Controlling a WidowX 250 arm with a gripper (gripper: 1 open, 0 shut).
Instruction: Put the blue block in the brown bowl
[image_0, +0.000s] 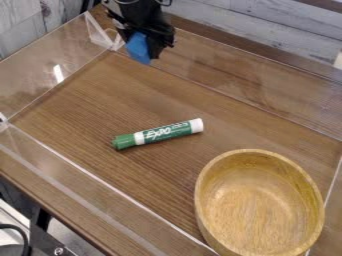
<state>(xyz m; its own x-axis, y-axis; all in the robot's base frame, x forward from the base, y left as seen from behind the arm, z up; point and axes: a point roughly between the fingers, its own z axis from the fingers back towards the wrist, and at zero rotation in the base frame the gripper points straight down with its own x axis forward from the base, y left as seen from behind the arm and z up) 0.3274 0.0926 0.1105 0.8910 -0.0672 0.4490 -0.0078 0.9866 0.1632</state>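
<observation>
Down and to the left of the green-and-white Expo marker, a black cable curves at the corner of the view. Above it, still to the marker's left, a clear, glossy panel catches pale reflections along the side of the brown wood-grained tabletop. Next towards the right, well beyond the marker and slightly to its left, comes the bright-blue block, a small matte piece sitting at a tilt in the black claw. The claw has closed around the block and holds it, its dark parts covering some of the block's upper portion; the rest of the claw reaches up to the top edge of the view. The marker itself lies on its side on the tabletop, slanting, with its dark green end to the left, the EXPO lettering along its middle and its white end to the right. Nearer the camera and to the right of the marker, apart from it, stands the round, shallow light-brown wooden bowl, upright, its inside and visible grain facing the camera. Far behind the marker and to its right, whitish, weathered boards run along behind the tabletop
</observation>
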